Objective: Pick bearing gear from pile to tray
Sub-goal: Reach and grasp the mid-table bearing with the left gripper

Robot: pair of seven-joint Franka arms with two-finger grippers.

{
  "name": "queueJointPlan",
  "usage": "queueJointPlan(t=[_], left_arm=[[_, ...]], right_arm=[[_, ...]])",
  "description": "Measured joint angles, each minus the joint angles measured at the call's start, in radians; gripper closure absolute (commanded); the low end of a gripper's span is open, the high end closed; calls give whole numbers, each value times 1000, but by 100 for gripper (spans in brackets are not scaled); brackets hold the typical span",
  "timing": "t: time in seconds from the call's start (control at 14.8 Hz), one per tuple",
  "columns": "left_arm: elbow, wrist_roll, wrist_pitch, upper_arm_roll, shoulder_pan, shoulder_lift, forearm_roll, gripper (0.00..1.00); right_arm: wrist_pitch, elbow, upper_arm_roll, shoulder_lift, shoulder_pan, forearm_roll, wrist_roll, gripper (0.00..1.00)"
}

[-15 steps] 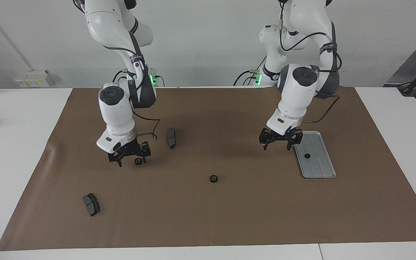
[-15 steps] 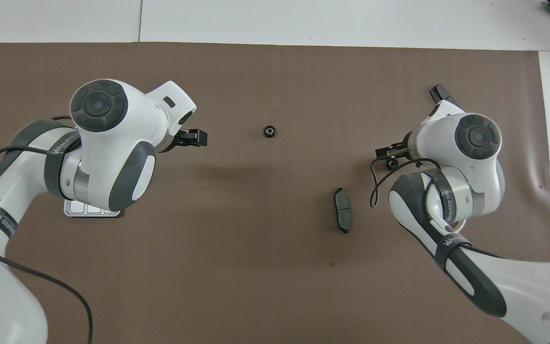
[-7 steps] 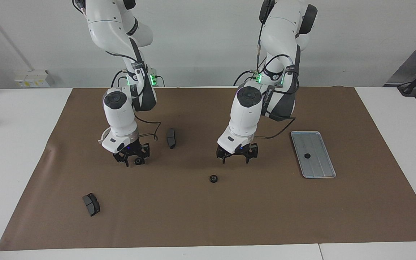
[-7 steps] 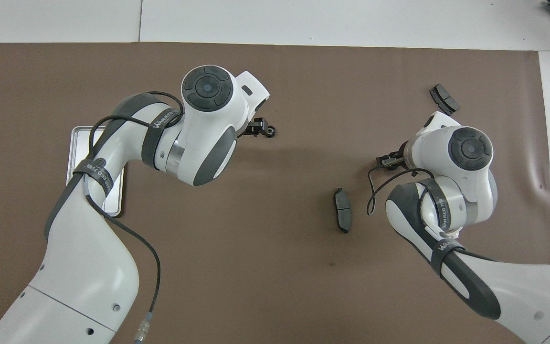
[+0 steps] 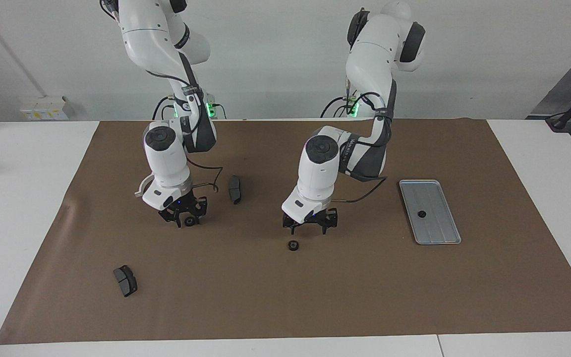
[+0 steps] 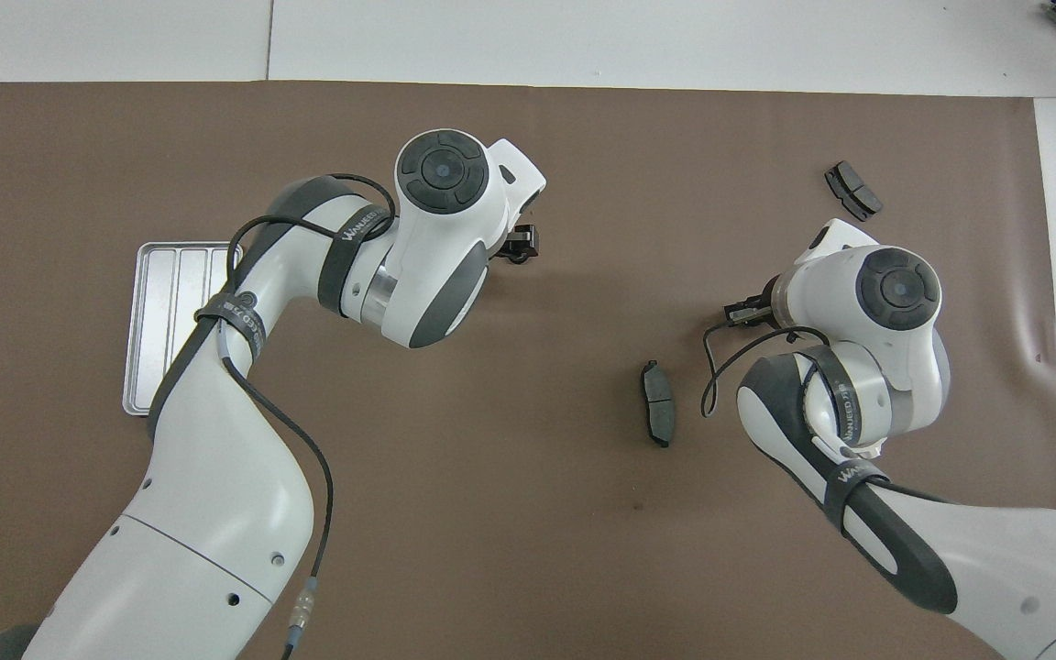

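Three small black bearing gears show. One gear lies in the ribbed silver tray at the left arm's end of the mat. A second gear lies mid-mat. My left gripper hangs open just above the mat, close beside that gear on the robots' side. In the overhead view the left gripper covers it. The third gear sits on the mat right at the tips of my lowered right gripper. In the overhead view the right gripper hides this gear.
Two dark grey brake pads lie on the brown mat. One pad is beside the right gripper, toward the middle. The other pad is farther from the robots at the right arm's end. The tray stands apart from both arms.
My left arm has swung from over the tray to the mid-mat gear and come lower. My right gripper has barely shifted, and the gear is still at its tips.
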Motion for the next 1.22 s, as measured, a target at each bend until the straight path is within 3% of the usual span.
queueJointPlan(t=[0.54, 0.68, 0.81, 0.95, 1.22], left_arm=[[25, -1, 145, 0, -1, 73, 0, 0], [25, -1, 154, 0, -1, 80, 0, 0], [25, -1, 155, 0, -1, 80, 0, 0], [25, -1, 157, 0, -1, 80, 0, 29], [25, 1, 157, -2, -2, 80, 0, 31]], right_arm=[[0, -14, 0, -1, 0, 0, 0, 42], [0, -15, 0, -1, 0, 1, 0, 54], [-1, -16, 1, -3, 0, 3, 0, 78], [-3, -17, 6, -7, 1, 5, 0, 100], [-3, -17, 6, -7, 0, 5, 0, 100]])
